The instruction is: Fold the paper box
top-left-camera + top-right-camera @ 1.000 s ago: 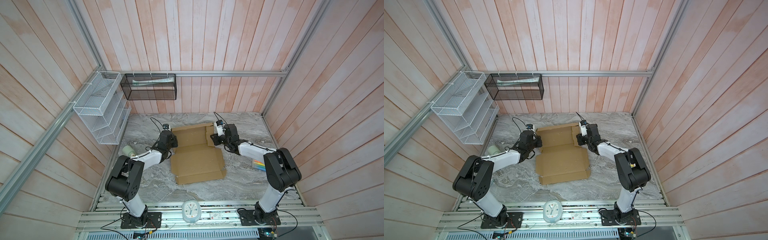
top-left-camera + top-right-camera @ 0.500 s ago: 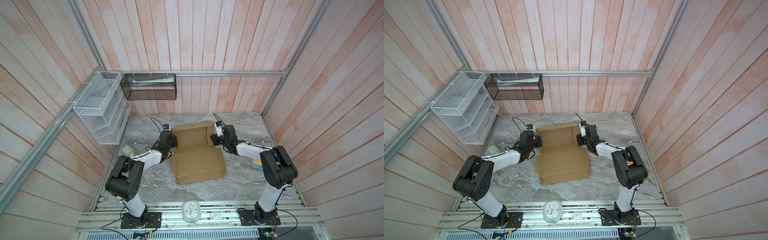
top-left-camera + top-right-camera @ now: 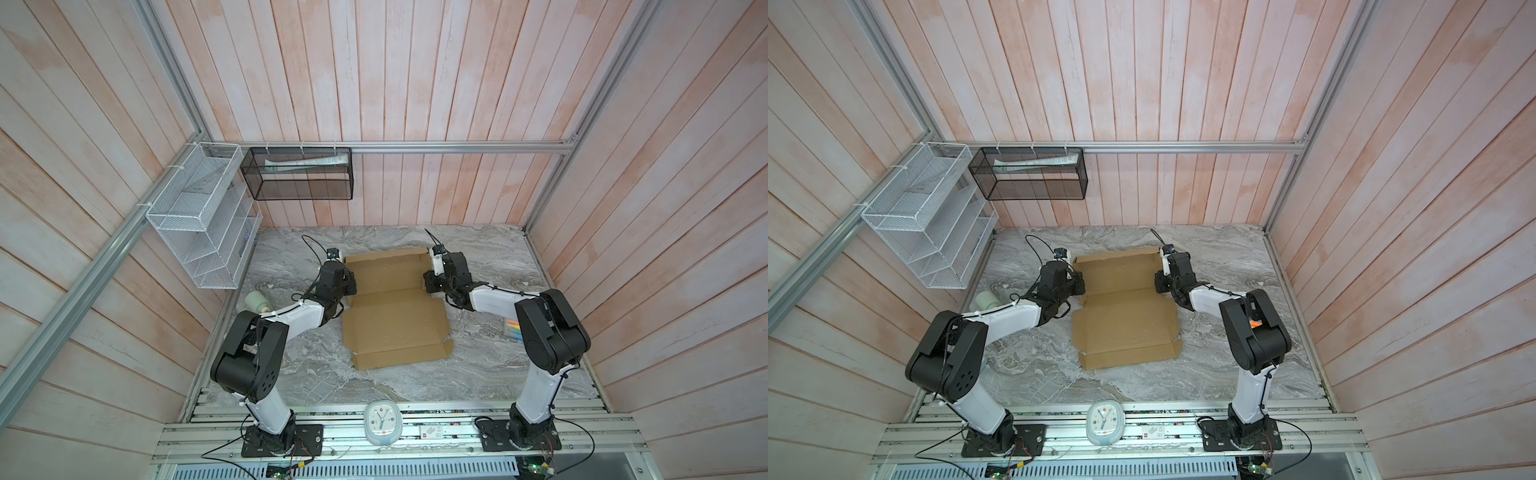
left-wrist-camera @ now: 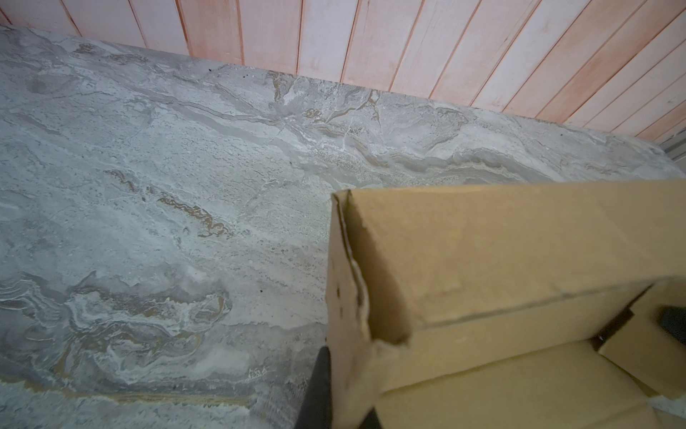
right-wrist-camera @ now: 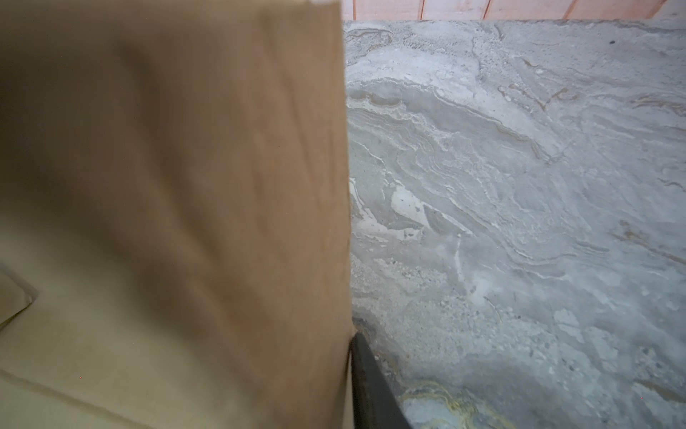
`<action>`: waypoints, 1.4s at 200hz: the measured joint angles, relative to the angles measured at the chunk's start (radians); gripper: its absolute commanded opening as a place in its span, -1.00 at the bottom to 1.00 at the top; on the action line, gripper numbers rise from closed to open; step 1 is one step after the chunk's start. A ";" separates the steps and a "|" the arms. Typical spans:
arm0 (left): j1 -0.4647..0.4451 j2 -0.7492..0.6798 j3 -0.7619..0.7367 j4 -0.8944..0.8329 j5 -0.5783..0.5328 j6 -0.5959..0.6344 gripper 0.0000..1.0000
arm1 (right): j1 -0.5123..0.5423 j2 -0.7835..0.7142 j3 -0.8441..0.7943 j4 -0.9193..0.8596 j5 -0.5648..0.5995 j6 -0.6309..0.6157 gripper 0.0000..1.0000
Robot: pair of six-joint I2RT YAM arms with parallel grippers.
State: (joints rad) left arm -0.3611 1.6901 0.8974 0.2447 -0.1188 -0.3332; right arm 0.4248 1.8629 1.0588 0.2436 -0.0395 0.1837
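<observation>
**Top views.** The paper box [image 3: 395,328] lies mid-way across the marble table [image 3: 490,257] and is partly formed. Its near panel lies flat, and the far panel has walls raised. The left gripper [image 3: 348,281] sits at the far panel's left wall and the right gripper [image 3: 431,283] at its right wall. Both top views show this layout.
Risk: 2 arms act on opposite walls of 1 sheet. Unequal pull would likely skew the sheet or slide it over the smooth table, because nothing pins the near panel.

**Left wrist view.** The left gripper is clenched on the box's left wall. 1 dark finger [image 4: 319,382] is outside the wall, the other is inside, and the cardboard is between them. The wall's top edge looks ragged above the grip.
Risk: a hard twist here could crush or tear the corrugated edge instead of bending it at the crease.

**Right wrist view.** 1 dark finger [image 5: 371,390] lies against the outer face of the raised right wall. The cardboard hides the 2nd finger, so it cannot be told whether this gripper grasps the wall or only touches it.
Risk: if the wall is not gripped, it may spring outward and undo the fold.
</observation>
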 measured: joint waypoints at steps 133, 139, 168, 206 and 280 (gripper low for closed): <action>-0.002 0.000 0.000 0.001 0.007 0.000 -1.00 | 0.015 0.031 0.038 -0.036 0.097 0.011 -0.65; -0.002 0.000 0.000 0.001 0.006 0.000 -1.00 | 0.016 0.033 0.040 -0.036 0.100 0.011 -0.66; -0.002 0.000 0.000 0.000 0.005 0.000 -1.00 | 0.022 0.036 0.046 -0.040 0.120 0.016 -0.68; -0.002 0.000 0.000 0.000 0.002 0.000 -1.00 | 0.034 0.040 0.058 -0.058 0.154 0.020 -0.69; -0.002 0.000 0.000 -0.002 -0.011 0.000 -1.00 | 0.066 0.071 0.109 -0.106 0.244 0.018 -0.72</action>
State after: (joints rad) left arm -0.3630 1.6901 0.8974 0.2428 -0.1299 -0.3332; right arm 0.4904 1.9339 1.1683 0.1379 0.2043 0.2016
